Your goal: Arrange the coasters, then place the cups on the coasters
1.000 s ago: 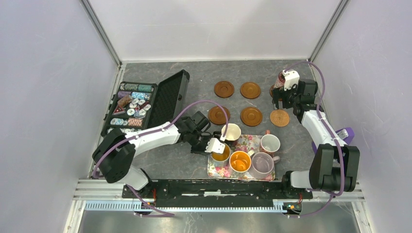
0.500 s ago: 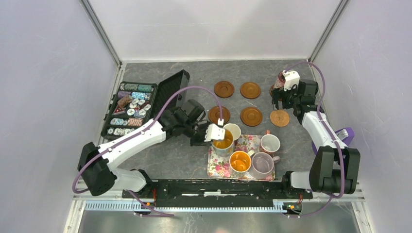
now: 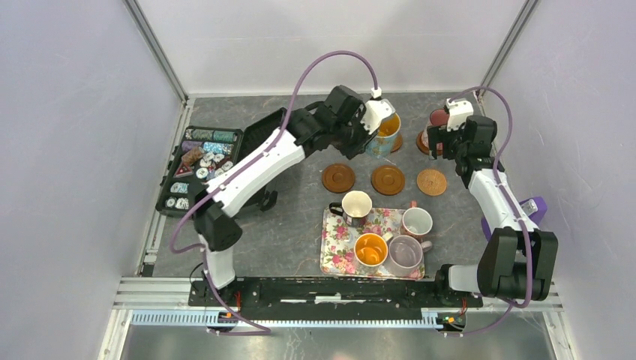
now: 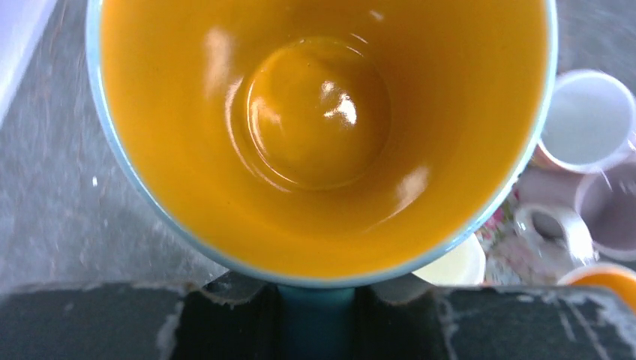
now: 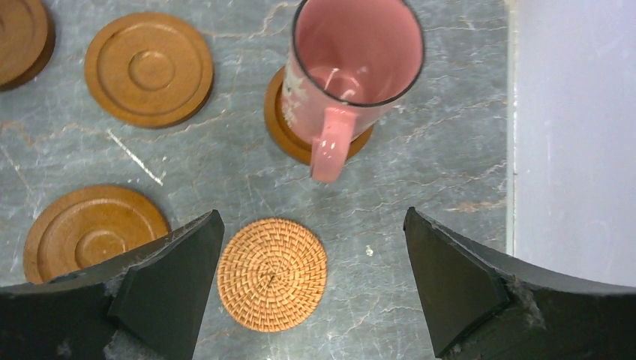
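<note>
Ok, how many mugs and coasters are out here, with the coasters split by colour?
Mugs: 6, counting the blue mug held in the air
Dark brown coasters: 5
Tan cork coaster: 1
Total: 12

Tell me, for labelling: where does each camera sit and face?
Top external: above, behind the bases, looking down on the grey table; both arms show.
Left wrist: faces into the orange-lined blue mug; left gripper holding it shows below.
Right wrist: looks down at the pink mug on a brown round coaster; open right gripper shows.
Top and right wrist share the pink mug.
</note>
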Robot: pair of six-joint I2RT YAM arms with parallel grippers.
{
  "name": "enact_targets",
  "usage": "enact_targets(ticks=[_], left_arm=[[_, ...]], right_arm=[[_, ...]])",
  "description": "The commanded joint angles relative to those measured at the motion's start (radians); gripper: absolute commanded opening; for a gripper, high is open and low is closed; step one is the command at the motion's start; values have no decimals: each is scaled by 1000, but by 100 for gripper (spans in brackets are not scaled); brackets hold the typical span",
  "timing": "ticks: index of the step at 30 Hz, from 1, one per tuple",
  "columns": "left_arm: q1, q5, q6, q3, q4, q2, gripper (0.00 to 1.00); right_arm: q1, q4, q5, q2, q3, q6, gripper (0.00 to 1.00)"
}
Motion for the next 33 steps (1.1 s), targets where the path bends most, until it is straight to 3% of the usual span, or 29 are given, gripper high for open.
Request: enact_targets(ticks=[1,8,20,33], left_arm=[[1,-254,-272,152,88,99,2],[1,-420,-404,402,111,338,2],[2,-444,-465,412,350,500,2],[10,-441,-476,471,492,644,5]], right_arm=[[-11,54,94,-24,70,65,98],[-26,50,162,-20,48,120,98],[-29,57,165,-2,25,153,98],[-29,62,140,11,16,146,98]])
